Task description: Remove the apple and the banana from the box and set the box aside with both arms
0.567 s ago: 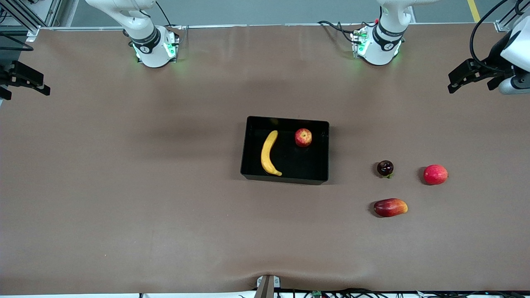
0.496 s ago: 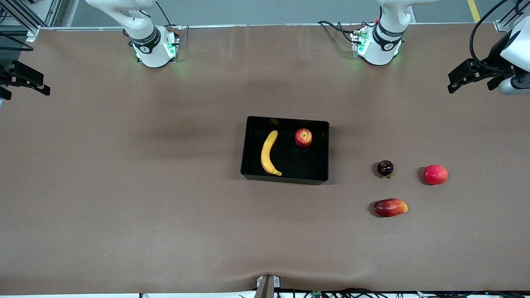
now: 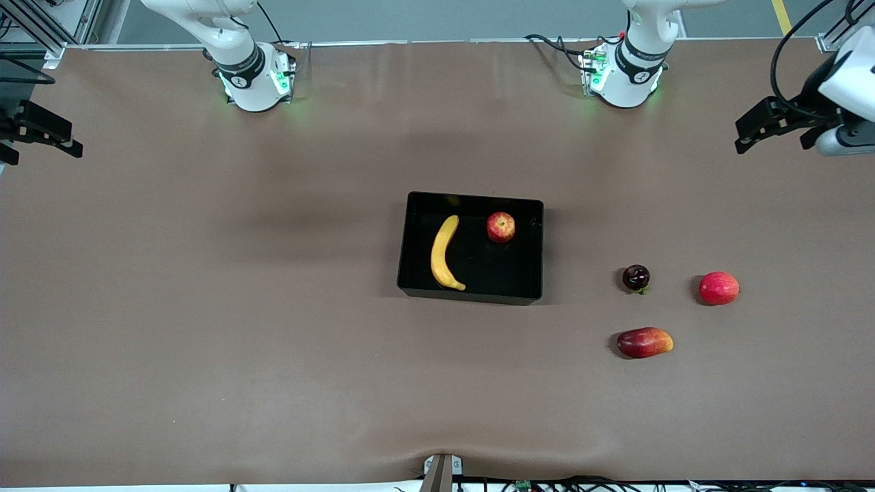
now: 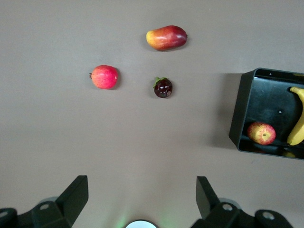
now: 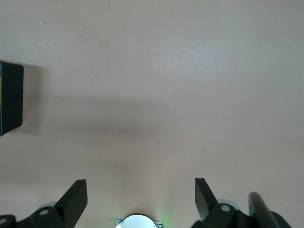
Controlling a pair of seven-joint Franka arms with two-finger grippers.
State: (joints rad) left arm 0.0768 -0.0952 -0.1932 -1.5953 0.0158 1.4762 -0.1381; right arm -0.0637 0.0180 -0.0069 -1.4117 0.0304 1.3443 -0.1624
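Observation:
The black box [image 3: 472, 201] sits at mid-table. The yellow banana [image 3: 443, 254] and the small red apple with yellow patches [image 3: 501, 227] lie inside it, apart from each other. My left gripper [image 3: 752, 131] is open and empty, up in the air over the left arm's end of the table. Its wrist view shows the open gripper [image 4: 141, 183], the box [image 4: 241, 110], the apple [image 4: 261, 133] and the banana [image 4: 297, 127]. My right gripper [image 3: 42, 131] is open and empty over the right arm's end of the table. Its wrist view shows the open gripper [image 5: 141, 185] and one corner of the box [image 5: 10, 97].
Three loose fruits lie on the table toward the left arm's end: a dark glossy fruit [image 3: 636, 277], a round red fruit [image 3: 719, 288], and a red-yellow mango [image 3: 644, 342] nearer the front camera. They also show in the left wrist view: the dark fruit [image 4: 163, 88], the red fruit [image 4: 104, 77] and the mango [image 4: 166, 37].
My left gripper has shifted very slightly at the table's end. The box, the fruits and the right arm have not moved.

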